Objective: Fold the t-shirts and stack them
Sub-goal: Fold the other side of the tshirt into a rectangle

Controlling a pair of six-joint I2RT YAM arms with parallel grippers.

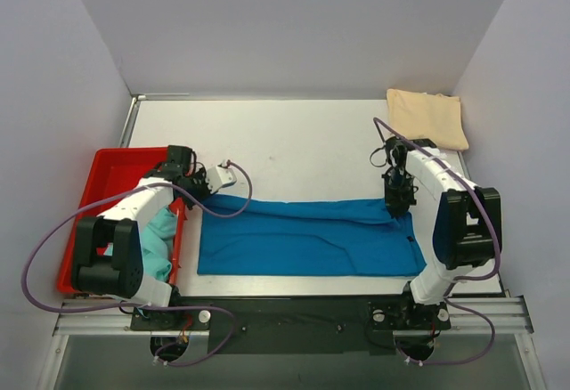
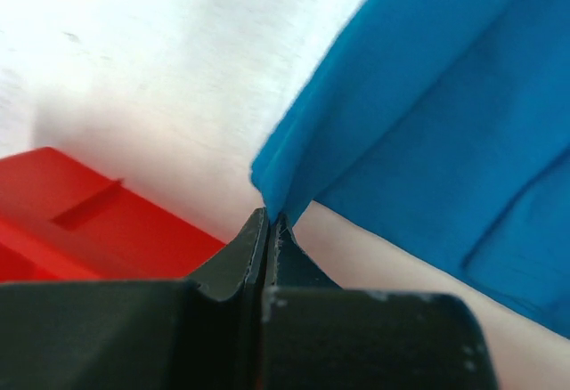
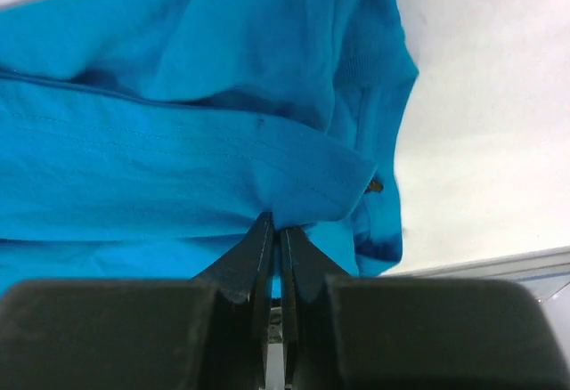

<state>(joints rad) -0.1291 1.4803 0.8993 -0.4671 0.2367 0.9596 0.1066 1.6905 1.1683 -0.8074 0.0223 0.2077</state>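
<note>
Where the blue t-shirt (image 1: 303, 240) ends — either side — left gripper (image 1: 201, 196) and right gripper (image 1: 394, 210) pinch it.

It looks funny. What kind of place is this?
Likely a robot lab booth: plain pale walls around a white table, two bolted robot arms pinching a deep blue cotton t-shirt.

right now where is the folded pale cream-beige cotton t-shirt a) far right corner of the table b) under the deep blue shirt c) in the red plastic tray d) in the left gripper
a: the pale cream-beige cotton t-shirt lies folded on the far right corner of the white table.
</note>
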